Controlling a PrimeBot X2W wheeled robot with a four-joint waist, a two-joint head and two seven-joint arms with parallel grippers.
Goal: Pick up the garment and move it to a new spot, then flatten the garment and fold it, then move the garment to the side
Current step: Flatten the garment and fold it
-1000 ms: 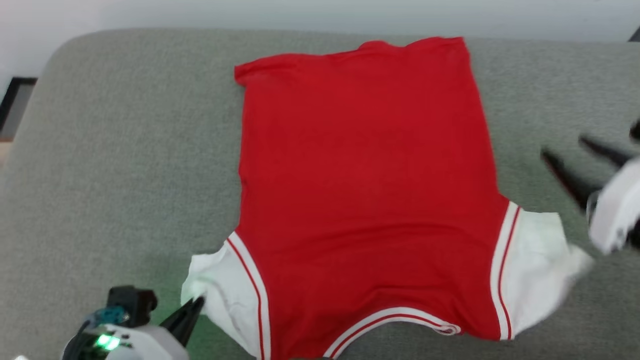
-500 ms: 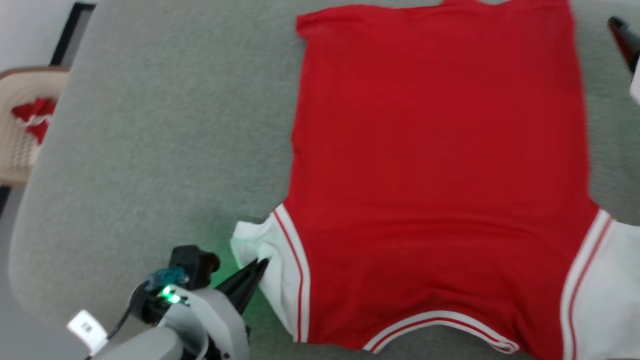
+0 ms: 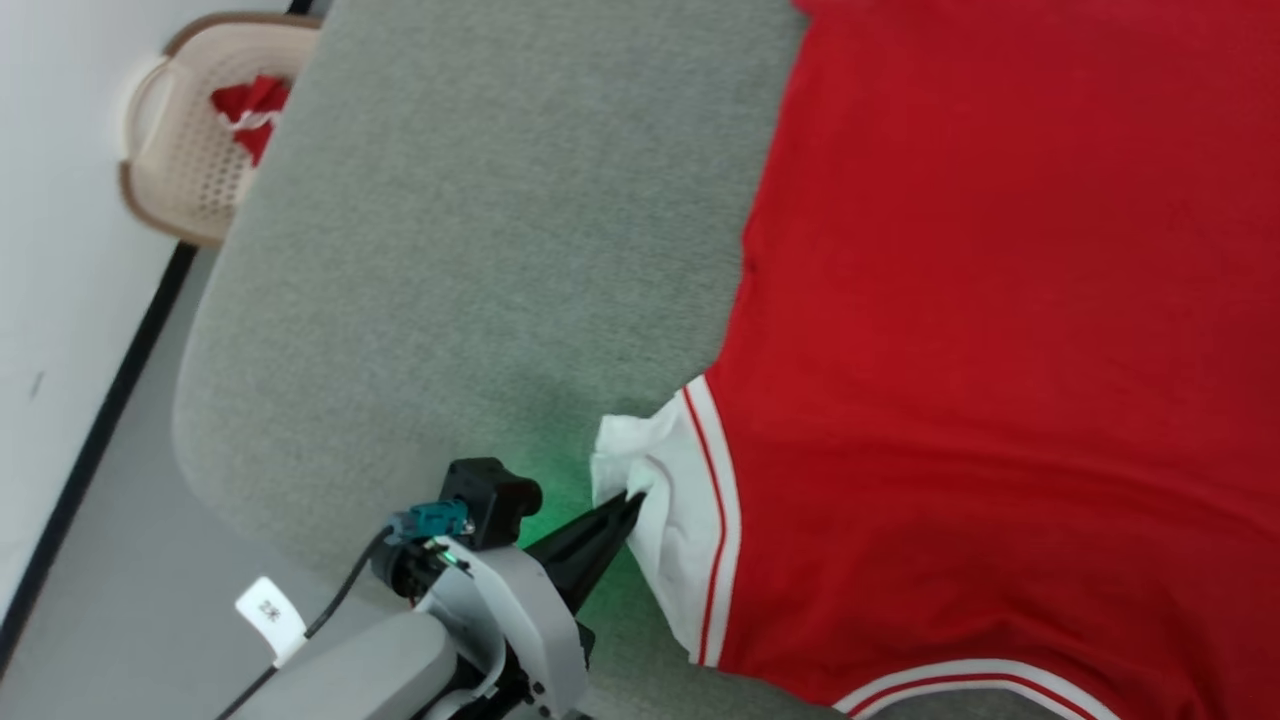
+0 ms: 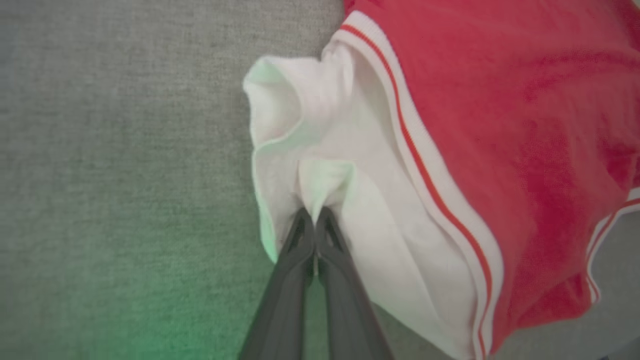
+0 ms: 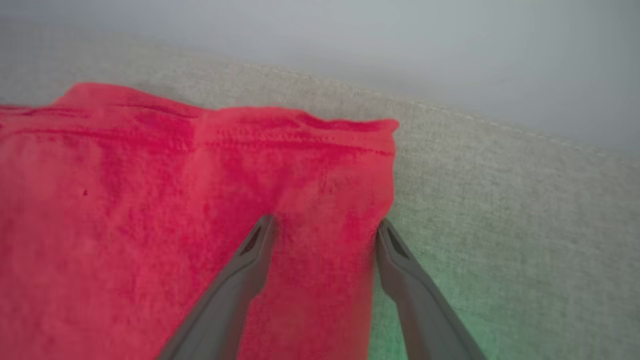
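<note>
Left end effector (image 3: 632,497) pressed together, pinching a fold of the white sleeve (image 4: 345,190) near its open cuff (tips buried in the cloth, seen best in the left wrist view (image 4: 314,212)). Sleeve (image 3: 665,480) is seen bunched and slightly lifted around the pinch. A green glow is cast on the surface just beside the fingers.

Right end effector (image 5: 325,225) spread wide, nothing pinched. One finger is seen over the red cloth, the other at the side edge, close to the far hem corner. Contact with the cloth cannot be told.

The garment (image 3: 1000,300) is laid flat on the grey upholstered surface (image 3: 480,250), plain red side up, hem far, sleeves near. It takes up the right part of the head view. Red-and-white striped trim (image 3: 715,520) is seen at the sleeve seam and along the near neckline.

Off the surface, far left, a beige perforated basket (image 3: 175,170) is seen against the white wall (image 3: 60,250), with red cloth (image 3: 245,105) in it. Grey floor (image 3: 120,600) lies at near left.
</note>
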